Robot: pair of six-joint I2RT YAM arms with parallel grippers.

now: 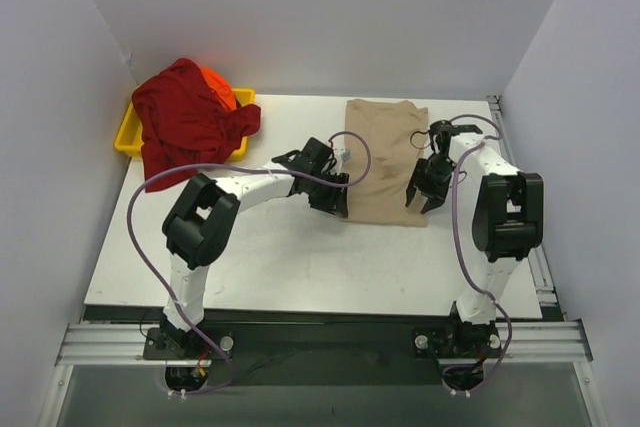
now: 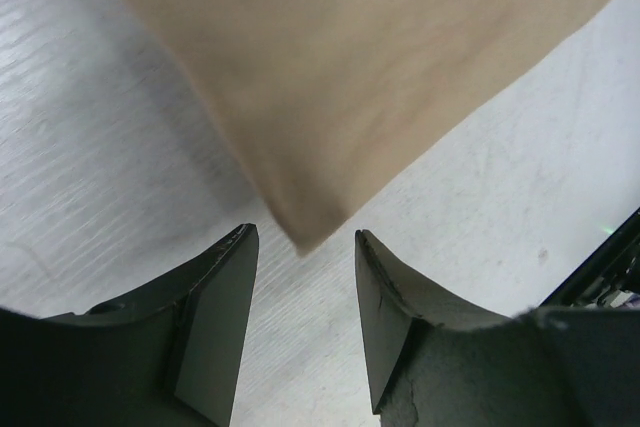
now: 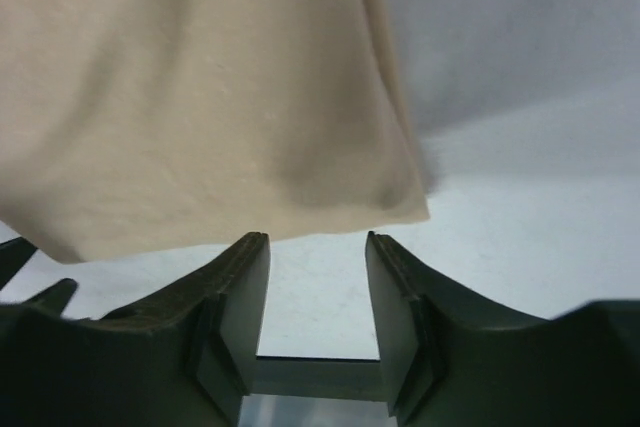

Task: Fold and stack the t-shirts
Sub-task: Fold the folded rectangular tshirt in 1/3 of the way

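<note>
A tan t-shirt (image 1: 385, 157) lies folded into a long strip on the white table (image 1: 300, 257), right of centre. My left gripper (image 1: 337, 209) is open and empty at the strip's near left corner; that corner (image 2: 310, 227) shows just beyond its fingertips. My right gripper (image 1: 424, 199) is open and empty at the near right corner, with the cloth edge (image 3: 400, 209) just past its fingertips. A dark red t-shirt (image 1: 185, 122) lies crumpled over a yellow tray (image 1: 127, 137) at the back left, with a bright orange t-shirt (image 1: 218, 85) showing behind it.
White walls (image 1: 60, 97) close in the table on three sides. A metal rail (image 1: 320, 339) runs along the near edge by the arm bases. Purple cables (image 1: 145, 247) loop beside each arm.
</note>
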